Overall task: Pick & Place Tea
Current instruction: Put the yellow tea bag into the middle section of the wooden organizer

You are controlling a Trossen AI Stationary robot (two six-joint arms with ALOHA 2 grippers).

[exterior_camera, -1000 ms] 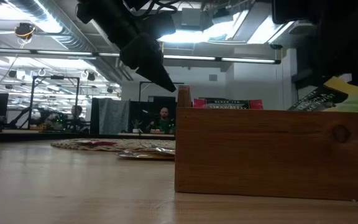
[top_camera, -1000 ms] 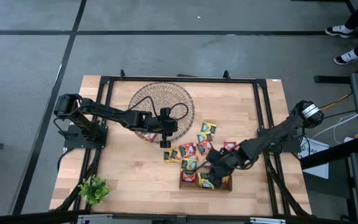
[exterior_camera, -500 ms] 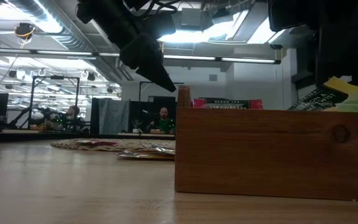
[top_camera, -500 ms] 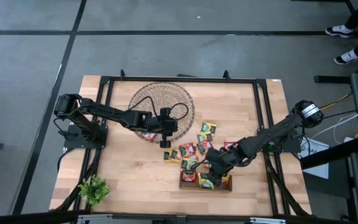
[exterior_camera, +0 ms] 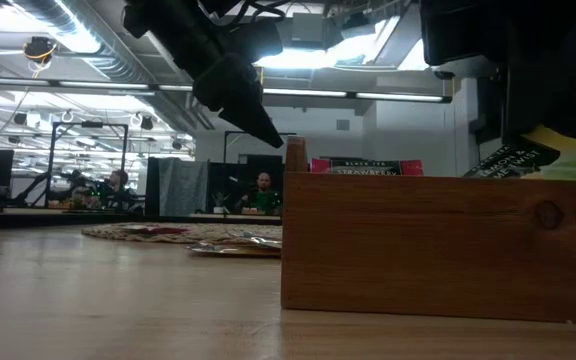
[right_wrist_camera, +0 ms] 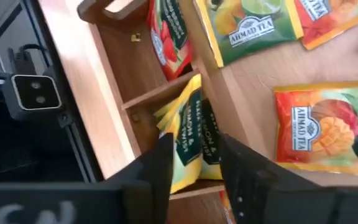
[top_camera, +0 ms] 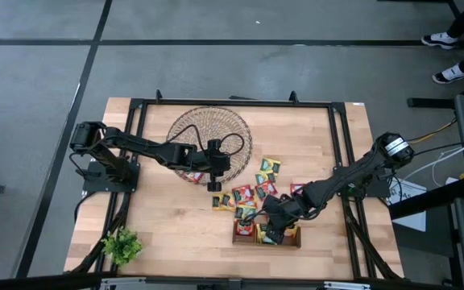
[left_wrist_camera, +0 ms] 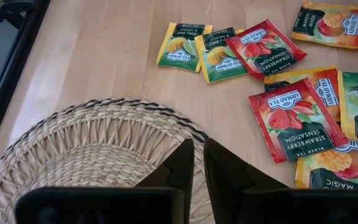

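The left hand (top_camera: 214, 187), fingers nearly together and empty, hangs at the wicker dish (top_camera: 190, 127) rim. The right hand (top_camera: 269, 232) is over the wooden tray (right_wrist_camera: 114, 121) at the desk's near edge, fingers parted astride an upright yellow sachet (right_wrist_camera: 188, 134) in the middle compartment.

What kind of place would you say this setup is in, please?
Probably a robotics lab or an open workshop. The wooden table sits in a black metal frame on a taped concrete floor, and the low view shows ceiling strip lights and a seated person at desks behind.
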